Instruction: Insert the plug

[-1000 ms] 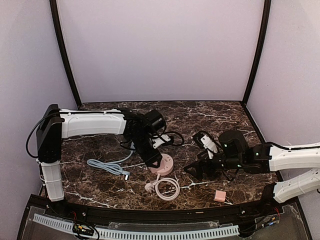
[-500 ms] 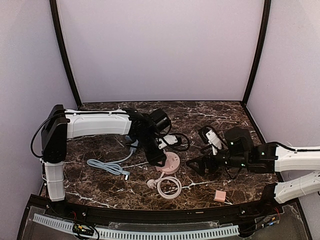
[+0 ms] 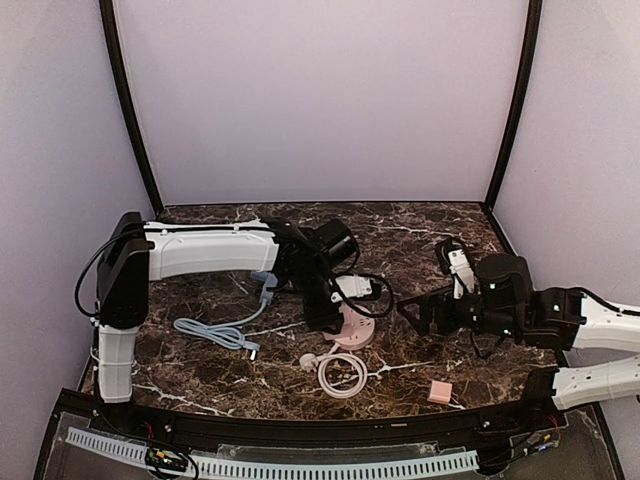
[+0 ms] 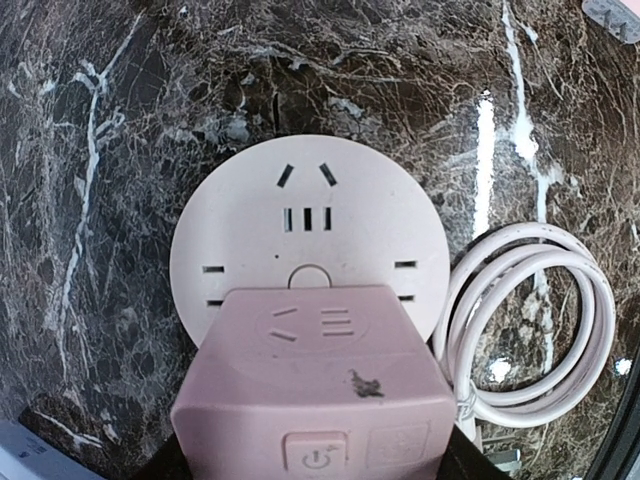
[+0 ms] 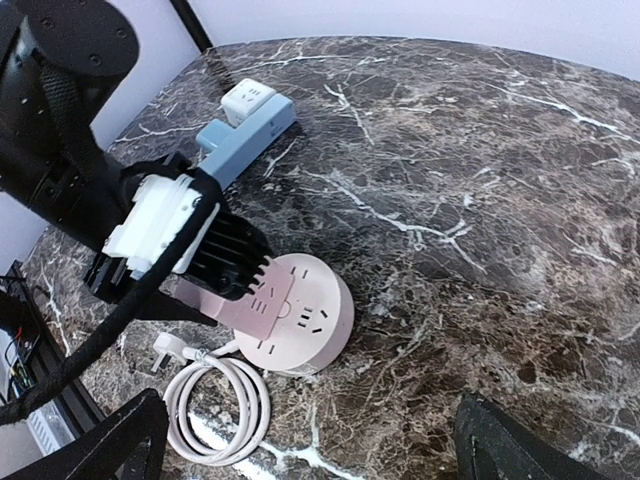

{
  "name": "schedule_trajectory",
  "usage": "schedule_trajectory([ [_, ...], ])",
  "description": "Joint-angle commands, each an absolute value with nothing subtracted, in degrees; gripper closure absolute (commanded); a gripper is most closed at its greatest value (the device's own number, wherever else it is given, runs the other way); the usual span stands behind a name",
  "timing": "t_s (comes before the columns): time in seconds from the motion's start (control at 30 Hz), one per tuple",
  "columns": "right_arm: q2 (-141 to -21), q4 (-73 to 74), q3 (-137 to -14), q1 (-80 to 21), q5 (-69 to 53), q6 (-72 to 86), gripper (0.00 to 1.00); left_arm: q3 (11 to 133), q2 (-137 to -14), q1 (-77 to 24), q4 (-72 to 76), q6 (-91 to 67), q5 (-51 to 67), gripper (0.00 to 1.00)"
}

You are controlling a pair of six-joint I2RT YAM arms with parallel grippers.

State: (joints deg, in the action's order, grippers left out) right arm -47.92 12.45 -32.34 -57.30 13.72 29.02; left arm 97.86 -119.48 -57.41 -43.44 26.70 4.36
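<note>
— Where do we find the cube (image 4: 310, 390)?

— Low in the left wrist view, clamped in the jaws of the left gripper (image 3: 326, 312) and covering one edge of the round socket (image 4: 300, 200). Its underside is hidden, so we cannot tell whether any pins have gone in.

— And the jaws themselves?

— We see only dark corners beside the cube, and the frame cuts off the rest. The right gripper (image 3: 418, 312) hangs apart to the right, jaws wide, holding nothing.

— What lies around?

— A coiled white cord (image 4: 535, 330) is just beside the socket. Further left we make out a blue strip (image 5: 245, 125) and a pale cable (image 3: 215, 330). A small pink block (image 3: 440, 391) lies near the front edge of the worktop (image 3: 420, 235).
</note>
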Motion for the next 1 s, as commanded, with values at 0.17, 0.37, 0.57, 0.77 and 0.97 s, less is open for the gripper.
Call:
schedule_trajectory([
  [0.17,-45.57,26.78,-35.68,-56.95,19.15,43.00,0.01,98.11,-124.49,-58.18,-47.39,27.09,-3.59,0.61],
  [0.37,-46.20,29.23,-35.57,-57.00,15.92,46.22,0.01,98.62,-122.55,-58.19,-46.79,26.77,-2.59,0.20],
  [0.57,-47.41,31.26,-34.46,-57.04,14.66,48.30,0.01,94.55,-115.30,-58.18,-41.90,24.84,-2.27,0.01],
  [0.77,-49.38,35.53,-34.29,-58.33,13.67,51.11,0.01,79.12,-101.12,-58.18,-26.82,22.57,-4.90,0.01],
  [0.97,-51.27,39.75,-33.92,-61.05,13.64,55.51,0.01,59.99,-87.16,-58.18,-6.68,18.06,-8.23,0.01],
])
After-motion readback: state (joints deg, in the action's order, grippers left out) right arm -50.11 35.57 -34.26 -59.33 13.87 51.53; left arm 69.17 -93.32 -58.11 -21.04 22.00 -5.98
